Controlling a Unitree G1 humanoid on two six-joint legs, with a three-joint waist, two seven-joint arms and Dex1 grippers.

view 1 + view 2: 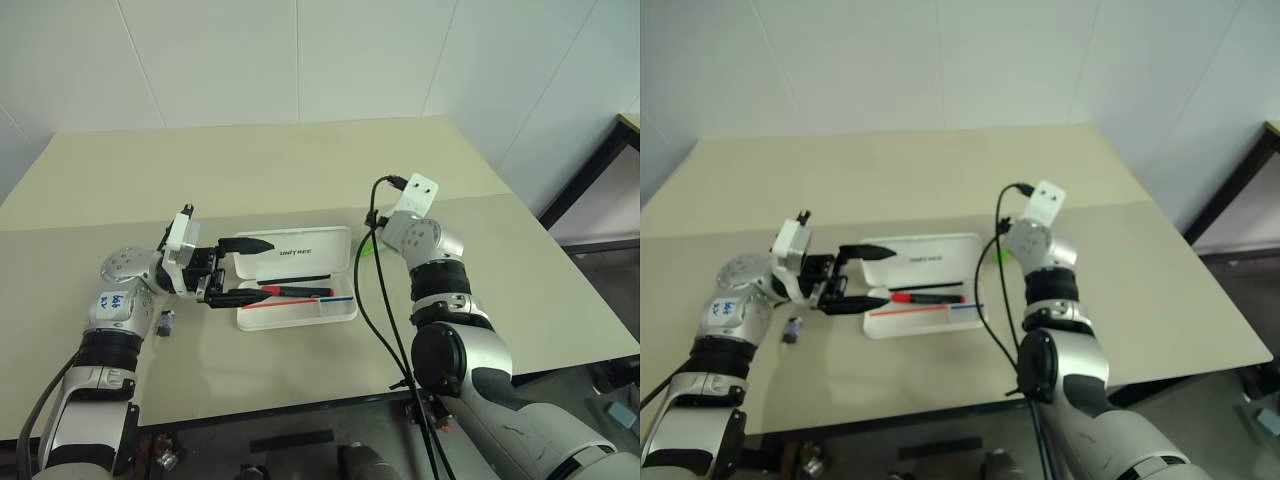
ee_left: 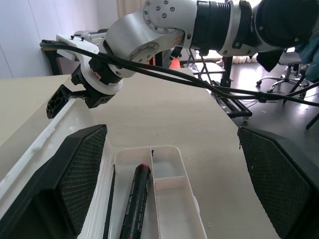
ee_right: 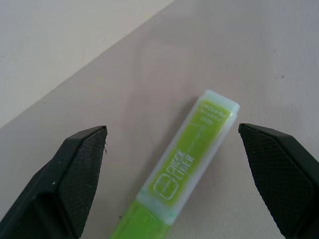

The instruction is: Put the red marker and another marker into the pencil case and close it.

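Note:
The white pencil case (image 1: 300, 312) lies open mid-table, lid flat at the back. Inside its tray lies the red marker (image 1: 297, 291), black at one end; the left wrist view shows it as a dark barrel (image 2: 134, 204). My left gripper (image 1: 245, 270) is open at the case's left end, one finger over the lid and one along the tray's front, with nothing between them. The lime-green marker (image 3: 187, 174) lies on the table just off the case's right end (image 1: 367, 250). My right gripper (image 3: 172, 129) hovers open over it, a finger on each side, apart from it.
A small dark object (image 1: 165, 322) lies on the table left of the case, near my left forearm. A black cable (image 1: 365, 290) hangs from the right arm past the case's right end. The beige table (image 1: 300, 170) ends close in front and to the right.

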